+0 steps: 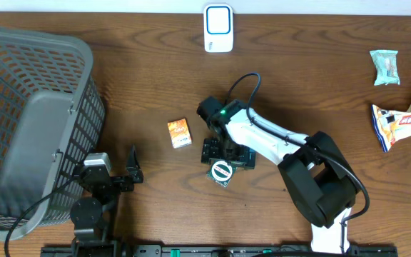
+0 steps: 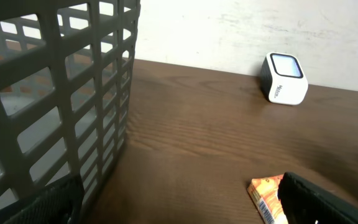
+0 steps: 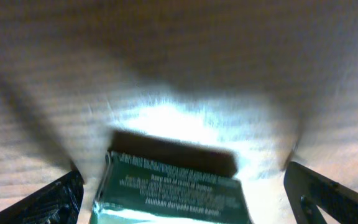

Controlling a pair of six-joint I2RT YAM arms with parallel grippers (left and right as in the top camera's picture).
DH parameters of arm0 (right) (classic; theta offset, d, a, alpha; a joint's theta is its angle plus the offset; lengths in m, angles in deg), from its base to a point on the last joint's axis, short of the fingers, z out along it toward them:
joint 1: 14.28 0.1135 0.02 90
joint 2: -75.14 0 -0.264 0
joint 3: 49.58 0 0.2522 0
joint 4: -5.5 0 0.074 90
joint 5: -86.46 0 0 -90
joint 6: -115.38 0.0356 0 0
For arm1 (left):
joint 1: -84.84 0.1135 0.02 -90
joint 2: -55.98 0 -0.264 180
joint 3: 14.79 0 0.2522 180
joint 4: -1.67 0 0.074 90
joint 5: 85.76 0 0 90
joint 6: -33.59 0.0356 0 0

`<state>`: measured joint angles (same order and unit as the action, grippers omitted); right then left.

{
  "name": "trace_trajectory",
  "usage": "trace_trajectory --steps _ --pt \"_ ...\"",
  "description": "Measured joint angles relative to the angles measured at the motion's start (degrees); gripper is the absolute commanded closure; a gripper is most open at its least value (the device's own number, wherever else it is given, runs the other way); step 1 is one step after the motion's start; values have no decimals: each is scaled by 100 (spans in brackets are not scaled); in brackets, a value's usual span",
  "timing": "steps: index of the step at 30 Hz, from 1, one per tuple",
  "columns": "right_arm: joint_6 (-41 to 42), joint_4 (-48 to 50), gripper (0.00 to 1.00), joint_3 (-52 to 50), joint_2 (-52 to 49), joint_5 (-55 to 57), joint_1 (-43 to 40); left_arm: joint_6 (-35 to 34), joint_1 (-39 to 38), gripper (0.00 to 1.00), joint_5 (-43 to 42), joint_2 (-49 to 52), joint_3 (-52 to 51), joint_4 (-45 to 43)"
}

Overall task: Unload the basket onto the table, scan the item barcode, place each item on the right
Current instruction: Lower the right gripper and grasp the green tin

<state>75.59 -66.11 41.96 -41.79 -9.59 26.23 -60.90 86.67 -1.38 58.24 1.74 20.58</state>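
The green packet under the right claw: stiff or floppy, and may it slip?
Likely light: the green packet lies flat on the table, so it should slide, not roll. Its wrapper shines under the light, so it may slip. Stiffness: cannot tell.

Overhead, the light lay even and soft on the table (image 1: 155, 86), all sharp. My left wrist view was clear, the near basket (image 2: 131, 62) slightly soft. My right wrist view was blurred: white glare burned the table above the green packet (image 3: 173, 193), a dark shadow along its top edge.
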Motion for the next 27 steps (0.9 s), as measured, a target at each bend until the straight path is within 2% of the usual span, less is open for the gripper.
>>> trace_trajectory --steps 6,15,19,24,27 --pt "649 -212 1 -7 11 -83 94 0 0 2 0 0 0 0" --pt "1014 431 2 -188 98 -162 437 0 0 2 0 0 0 0" --pt "1106 654 10 -389 243 33 588 0 0 2 0 0 0 0" --pt "1169 719 31 -546 343 90 575 0 0 2 0 0 0 0" --pt "1185 717 35 -560 352 94 568 0 0 2 0 0 0 0"
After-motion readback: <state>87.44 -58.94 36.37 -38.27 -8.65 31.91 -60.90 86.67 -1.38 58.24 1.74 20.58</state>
